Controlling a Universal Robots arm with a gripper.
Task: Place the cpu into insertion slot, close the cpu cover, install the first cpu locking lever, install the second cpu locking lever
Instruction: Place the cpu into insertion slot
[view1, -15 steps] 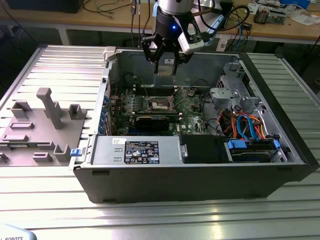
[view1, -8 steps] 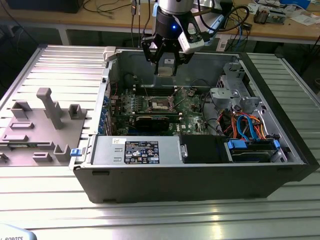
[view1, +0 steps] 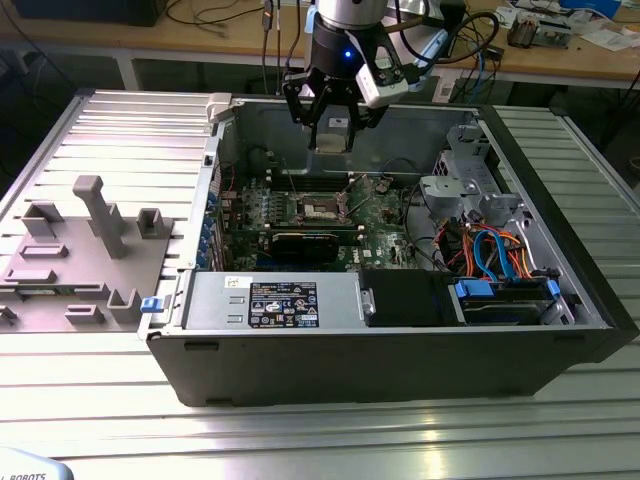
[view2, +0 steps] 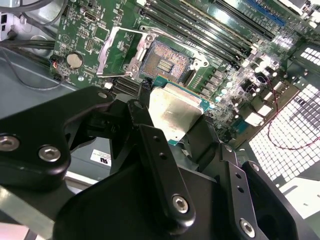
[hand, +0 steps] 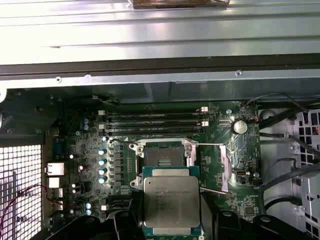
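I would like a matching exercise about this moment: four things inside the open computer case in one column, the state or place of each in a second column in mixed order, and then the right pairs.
Things
1. pale silvery square cpu
2. dark-centred square insertion slot with metal rim
3. silvery metal frame cpu cover
4. round silver coin battery

States or places
A. swung open beside the socket
B. held by the black gripper
C. empty, contacts exposed
D. sits on the green board

Pairs: 1-B, 2-C, 3-A, 4-D
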